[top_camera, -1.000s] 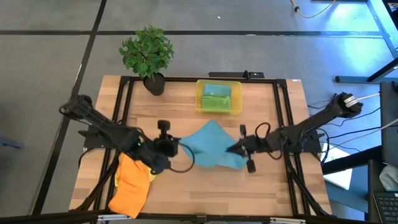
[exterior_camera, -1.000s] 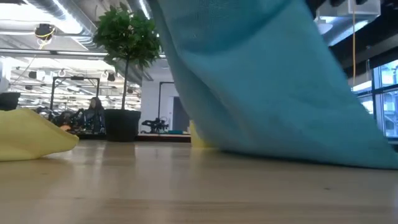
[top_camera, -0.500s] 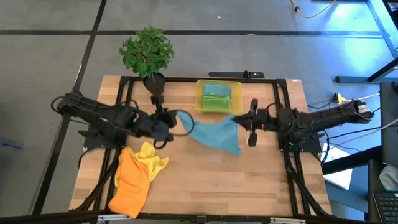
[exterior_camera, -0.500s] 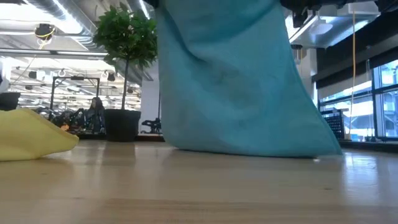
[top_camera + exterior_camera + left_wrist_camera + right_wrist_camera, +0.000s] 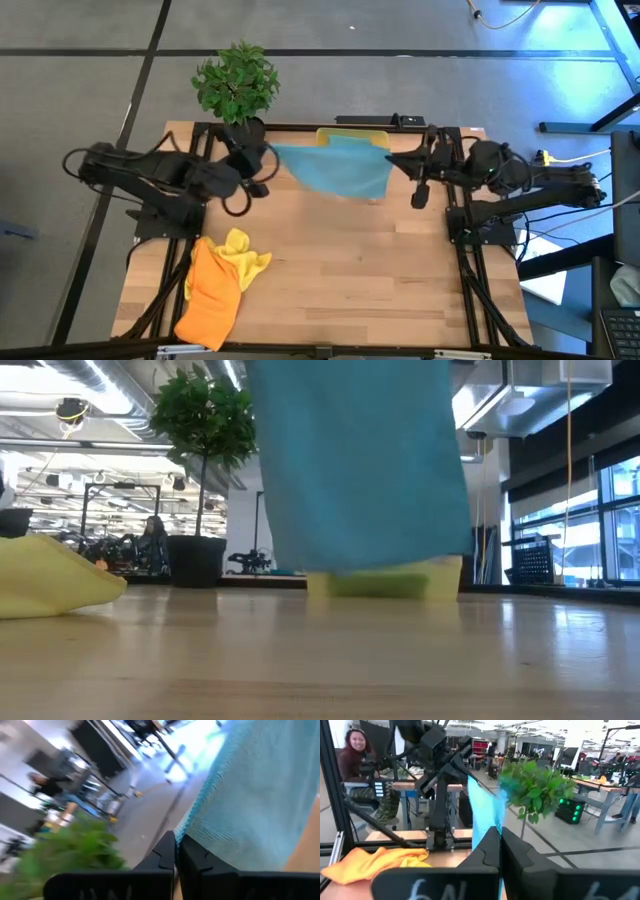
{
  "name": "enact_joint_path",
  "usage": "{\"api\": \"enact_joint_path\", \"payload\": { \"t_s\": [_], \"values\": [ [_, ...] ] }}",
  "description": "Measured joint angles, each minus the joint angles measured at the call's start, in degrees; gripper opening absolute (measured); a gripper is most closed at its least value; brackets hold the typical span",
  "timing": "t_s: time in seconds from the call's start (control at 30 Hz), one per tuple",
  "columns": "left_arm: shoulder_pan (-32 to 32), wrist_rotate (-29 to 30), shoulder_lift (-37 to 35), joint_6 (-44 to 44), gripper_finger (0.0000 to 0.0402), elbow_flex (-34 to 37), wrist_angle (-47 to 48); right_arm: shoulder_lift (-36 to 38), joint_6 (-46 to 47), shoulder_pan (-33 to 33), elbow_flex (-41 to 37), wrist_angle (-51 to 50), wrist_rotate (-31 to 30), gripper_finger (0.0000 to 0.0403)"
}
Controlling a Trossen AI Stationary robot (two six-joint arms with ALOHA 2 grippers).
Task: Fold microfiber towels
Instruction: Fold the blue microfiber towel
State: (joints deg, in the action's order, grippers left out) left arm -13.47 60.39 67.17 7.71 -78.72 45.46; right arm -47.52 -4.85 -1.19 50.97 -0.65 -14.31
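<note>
I hold the teal towel (image 5: 335, 168) stretched in the air between my two hands, above the far side of the counter (image 5: 340, 290), hanging clear of the wood in front of the yellow bin (image 5: 440, 577). My left hand (image 5: 262, 157) is clamped on one top corner beside the potted plant (image 5: 237, 88), my right hand (image 5: 395, 158) on the other. The orange towel (image 5: 208, 296) and yellow towel (image 5: 243, 252) lie heaped near the counter's left front.

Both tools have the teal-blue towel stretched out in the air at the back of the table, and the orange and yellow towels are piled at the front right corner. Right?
Not quite. The left tool and right tool do hold the teal-blue towel stretched in the air at the back, but the high view shows the orange towel and yellow towel piled at the front left corner.
</note>
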Motion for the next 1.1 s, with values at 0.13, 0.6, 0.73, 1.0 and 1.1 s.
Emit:
{"api": "enact_joint_path", "payload": {
  "t_s": [0.13, 0.6, 0.73, 1.0, 1.1],
  "values": [
    [-4.09, 9.68, -1.04, 8.55, 0.0000, 0.00, -3.76, -0.59, -0.14, 0.02, 2.77, -1.64, 0.35, 0.0002],
    [-18.65, 4.47, 5.20, -1.36, 0.0000, -0.02, 2.29, -3.44, 1.33, -4.75, -0.69, -11.84, 3.95, 0.0001],
    [-24.13, -1.79, 10.37, -13.13, 0.0000, -0.02, 6.22, -3.44, 5.83, -9.48, -4.96, -11.44, 3.90, 0.0001],
    [-33.65, -11.63, 26.69, -29.57, 0.0000, -0.02, 6.67, -5.93, 20.73, -26.53, -22.72, 7.27, 2.17, 0.0000],
    [-35.77, -15.40, 33.12, -34.88, 0.0000, 0.00, 6.01, -9.07, 26.22, -32.86, -29.98, 18.34, -1.68, 0.0000]
  ]
}}
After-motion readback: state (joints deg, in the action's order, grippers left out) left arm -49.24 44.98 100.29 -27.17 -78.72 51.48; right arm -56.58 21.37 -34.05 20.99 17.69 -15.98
